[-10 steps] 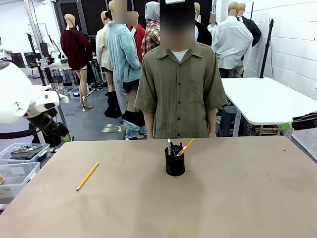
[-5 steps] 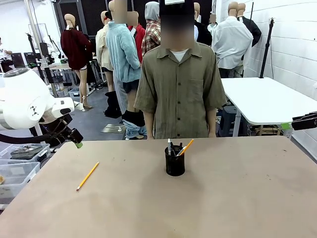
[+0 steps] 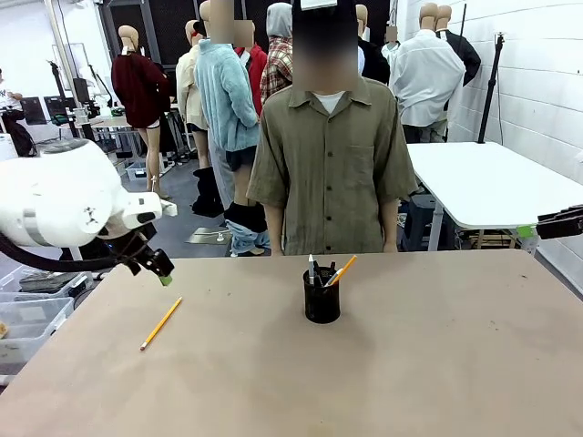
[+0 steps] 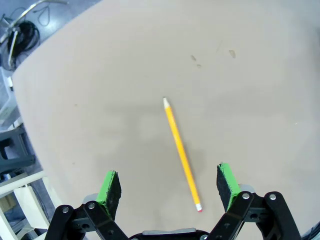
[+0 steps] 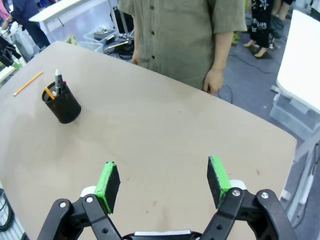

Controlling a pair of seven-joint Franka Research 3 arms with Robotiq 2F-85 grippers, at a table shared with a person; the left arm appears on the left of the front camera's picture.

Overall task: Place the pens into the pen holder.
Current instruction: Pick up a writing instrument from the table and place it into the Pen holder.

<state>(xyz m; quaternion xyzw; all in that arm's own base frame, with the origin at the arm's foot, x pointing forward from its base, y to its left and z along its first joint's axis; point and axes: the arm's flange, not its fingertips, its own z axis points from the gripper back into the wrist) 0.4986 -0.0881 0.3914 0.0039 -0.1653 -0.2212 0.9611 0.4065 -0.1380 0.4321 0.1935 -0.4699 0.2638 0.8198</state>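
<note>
Front view first: the brown table (image 3: 437, 364) takes up the whole lower half, and the pen holder (image 3: 322, 296) works as the landmark, sitting a bit toward the far side of the middle. It's a small black mesh cup, standing upright. Sticking out of its top are a silver-white pen (image 3: 311, 269), pretty much vertical, and a yellow pencil (image 3: 342, 270) leaning toward the robot's right. There's something dark in there too, but I can't make out what.

Well to the left of the holder, and slightly nearer the camera, a loose pencil (image 3: 161, 322) lies flat on the table, angled diagonally. It's well apart from the cup and nothing touches it.

The left gripper (image 3: 161, 274) hangs above the table's left edge, left of the holder and just beyond the loose pencil's far end. From the left wrist view its green pads are spread wide with nothing between them, and the pencil (image 4: 181, 154) lies on the table below, its eraser end nearest the camera.

The right gripper (image 5: 163, 182) is also spread wide and empty in its own wrist view, with the holder (image 5: 62, 105) far off toward the upper left and the table stretched out underneath.

Past the holder, a person in an olive short-sleeved shirt (image 3: 332, 164) stands at the far edge, arms down at their sides.
</note>
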